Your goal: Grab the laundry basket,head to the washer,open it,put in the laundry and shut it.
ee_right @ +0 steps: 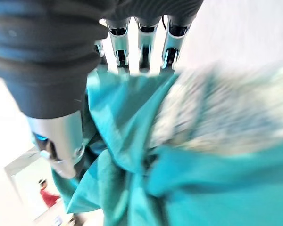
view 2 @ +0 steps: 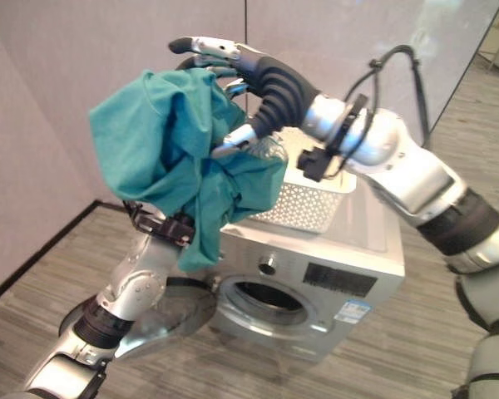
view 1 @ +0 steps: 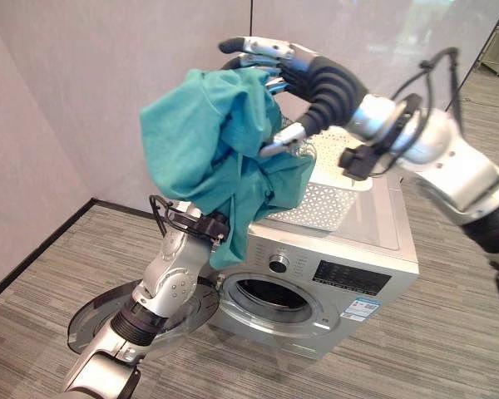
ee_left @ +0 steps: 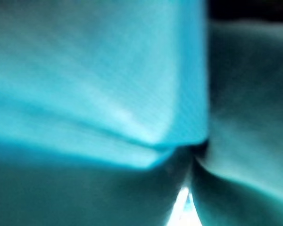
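A teal cloth (view 1: 200, 141) hangs bunched in the air above and in front of the silver washer (view 1: 341, 274). My right hand (view 1: 303, 71) is at the cloth's top edge, with fingers (ee_right: 141, 42) and thumb (view 1: 281, 140) spread nearly wide open. My left arm rises from the lower left, and its hand is buried under the cloth near the wrist (view 1: 201, 226); folds of the cloth (ee_left: 108, 94) cover the left wrist view. The white perforated laundry basket (view 1: 324, 199) sits on the washer's top. The round washer door (view 1: 108, 320) is swung open to the left and the drum mouth (view 1: 274, 295) is uncovered.
A plain grey wall (view 1: 83, 83) stands close behind the washer, with a dark skirting along its foot. Striped grey flooring (view 1: 449, 332) stretches to the right and in front. The open door juts out low beside my left arm.
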Tool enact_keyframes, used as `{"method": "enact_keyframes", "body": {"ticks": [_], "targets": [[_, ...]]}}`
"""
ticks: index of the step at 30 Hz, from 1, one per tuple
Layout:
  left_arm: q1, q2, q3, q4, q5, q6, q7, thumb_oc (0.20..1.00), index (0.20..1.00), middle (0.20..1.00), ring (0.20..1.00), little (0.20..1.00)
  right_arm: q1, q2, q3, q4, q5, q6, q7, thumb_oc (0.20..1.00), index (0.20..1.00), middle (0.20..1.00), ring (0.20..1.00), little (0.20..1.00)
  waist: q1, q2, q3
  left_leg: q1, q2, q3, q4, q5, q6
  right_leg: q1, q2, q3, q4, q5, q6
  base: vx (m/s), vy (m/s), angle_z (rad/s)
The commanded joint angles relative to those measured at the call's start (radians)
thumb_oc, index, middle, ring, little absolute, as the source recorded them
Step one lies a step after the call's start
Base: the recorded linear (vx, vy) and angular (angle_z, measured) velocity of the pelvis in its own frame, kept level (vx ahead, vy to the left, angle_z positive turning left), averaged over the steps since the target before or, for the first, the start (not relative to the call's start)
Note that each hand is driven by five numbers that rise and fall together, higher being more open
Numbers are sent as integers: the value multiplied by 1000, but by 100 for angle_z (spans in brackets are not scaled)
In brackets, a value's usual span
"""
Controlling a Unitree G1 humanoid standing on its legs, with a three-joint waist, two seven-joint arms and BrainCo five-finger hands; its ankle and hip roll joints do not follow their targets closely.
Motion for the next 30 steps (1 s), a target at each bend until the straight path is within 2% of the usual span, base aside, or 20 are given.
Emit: {"method": "enact_keyframes", "body": {"ticks": [1,2,7,8,9,11,14,15,16,17,18,22,23,25,26,28,30], "targets": [[-32,74,103,-49,73,-92,-52,200,200,200,200,200,68,-79,-110,58,-22,-43,-58,1000,1000,1000,1000,1000,11,-17,-64,-15,25,36,3,-17,-30,19,-32,22,-1,26,31,4,-2,-5],[-32,75,102,-49,73,-92,-51,200,200,200,200,200,72,-80,-114,57,-22,-42,-58,1000,1000,1000,1000,1000,12,-18,-65,-15,25,36,3,-17,-30,19,-32,22,-1,26,31,5,-8,-14],[193,155,282,-137,117,-80,-133,200,200,200,200,200,411,-176,-625,32,-238,-112,-213,1000,1000,1000,1000,1000,-21,17,-66,-13,30,47,3,-26,-30,11,-29,36,-1,24,34,4,-3,-5],[239,166,307,-161,124,-78,-153,200,200,200,200,200,490,-186,-719,23,-279,-123,-233,1000,1000,1000,1000,1000,-25,17,-67,-14,31,48,3,-27,-31,9,-28,37,-1,23,34,0,0,0],[298,180,324,-197,143,-70,-180,200,200,200,200,200,630,-186,-868,26,-325,-126,-271,1000,1000,1000,1000,1000,-28,15,-68,-15,34,47,3,-29,-32,8,-26,39,-1,22,33,12,-16,-4],[394,172,358,-234,134,-59,-226,200,200,200,200,200,833,-153,-1073,64,-369,-138,-314,1000,1000,1000,1000,1000,-42,16,-67,-22,33,47,3,-29,-32,0,-25,44,-1,23,34,11,-13,-5],[523,137,346,-248,92,-27,-270,200,200,200,200,200,1049,-47,-1260,151,-392,-142,-383,1000,1000,1000,1000,1000,-46,15,-54,-25,34,47,3,-38,-29,-4,-24,46,-1,18,34,4,-4,1],[523,139,339,-250,90,-26,-271,200,200,200,200,200,1067,-43,-1276,147,-390,-144,-383,1000,1000,1000,1000,1000,-39,12,-57,-29,32,46,3,-31,-28,-8,-25,45,-1,23,34,-10,-19,-5],[593,150,330,-237,61,-2,-300,200,200,200,200,200,1123,-14,-1298,256,-416,-117,-407,1000,1000,1000,1000,1000,-37,13,-40,-36,31,43,3,-28,-24,-13,-23,42,-1,25,32,-25,-8,-4],[597,153,328,-239,58,-1,-303,200,200,200,200,200,1129,-15,-1299,262,-414,-122,-407,1000,1000,1000,1000,1000,-35,11,-44,-36,31,43,3,-28,-24,-13,-23,42,-1,25,32,-32,-15,-3],[692,182,344,-241,32,31,-337,200,200,200,200,200,1234,-14,-1328,360,-530,-73,-418,1000,1000,1000,1000,1000,-31,15,-20,-39,30,38,3,-24,-17,-17,-20,40,16,24,29,-40,-9,-3],[801,240,326,-235,-8,64,-384,200,200,200,200,200,1252,47,-1252,583,-594,-50,-459,1000,1000,1000,1000,1000,-14,26,43,-50,30,37,3,-17,-1,-54,-24,37,53,23,28,-96,-2,0],[803,242,329,-235,-9,64,-385,200,200,200,200,200,1246,47,-1245,589,-594,-53,-461,1000,1000,1000,1000,1000,-15,23,43,-50,30,38,3,-17,-1,-54,-24,38,54,23,28,-56,1,0],[863,254,322,-215,-26,81,-392,200,200,200,200,200,1238,191,-1161,712,-552,-63,-450,1000,1000,1000,1000,1000,-6,32,99,-52,29,49,3,-12,10,-71,-24,38,58,24,31,-127,17,0],[882,260,327,-214,-24,79,-386,200,200,200,200,200,1238,266,-1102,630,-564,-53,-432,1000,1000,1000,1000,1000,-8,37,136,-60,29,59,3,-4,14,-94,-24,50,70,22,30,-239,30,-1],[882,280,318,-194,-24,80,-385,200,200,200,200,200,1248,329,-1070,716,-477,-81,-379,1000,1000,1000,1000,1000,-8,35,194,-84,28,69,9,10,18,-140,-26,68,99,17,25,-234,17,-14],[903,284,288,-174,-27,87,-385,200,200,200,200,200,1231,391,-966,762,-439,-85,-321,1000,1000,1000,1000,1000,-1,27,254,-129,30,75,52,7,19,-187,-32,76,141,12,16,-233,-11,-31]]}}
